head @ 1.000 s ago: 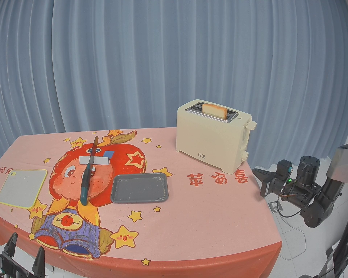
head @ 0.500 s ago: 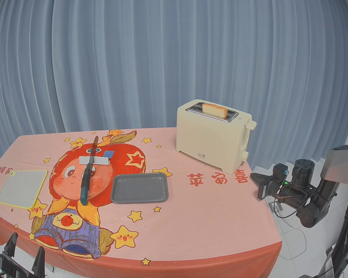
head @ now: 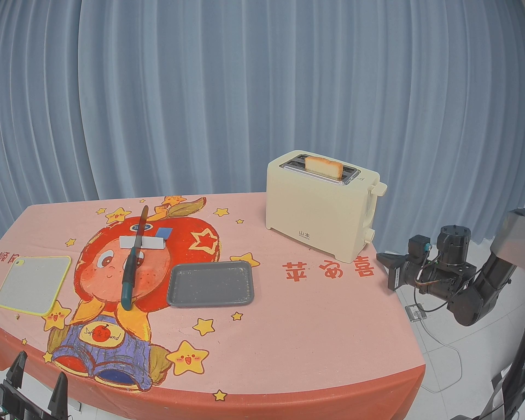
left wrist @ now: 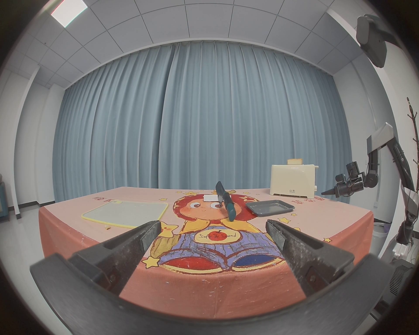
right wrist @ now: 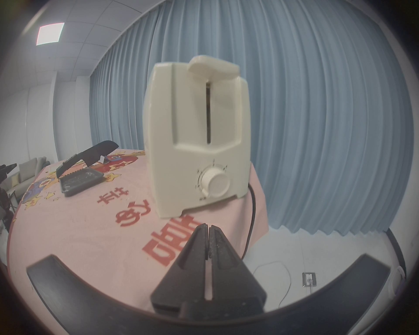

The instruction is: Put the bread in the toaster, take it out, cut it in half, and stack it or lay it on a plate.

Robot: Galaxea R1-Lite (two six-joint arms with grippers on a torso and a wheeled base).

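One toast slice (head: 324,166) proud of toaster (head: 317,213) slot: likely light, crumbly; pinch exposed top edge gently; right gripper (right wrist: 208,237) closed, empty; left gripper (left wrist: 212,231) spread wide.

blue pleated curtain (head: 219,93) behind, pale tiled floor (head: 476,355), one ceiling light (left wrist: 68,10).

Head overlooks table (head: 328,333); left wrist far, right wrist near toaster (right wrist: 196,144).

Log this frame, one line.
bread in toaster | lever up | right gripper shut, facing lever | left gripper open, by table edge
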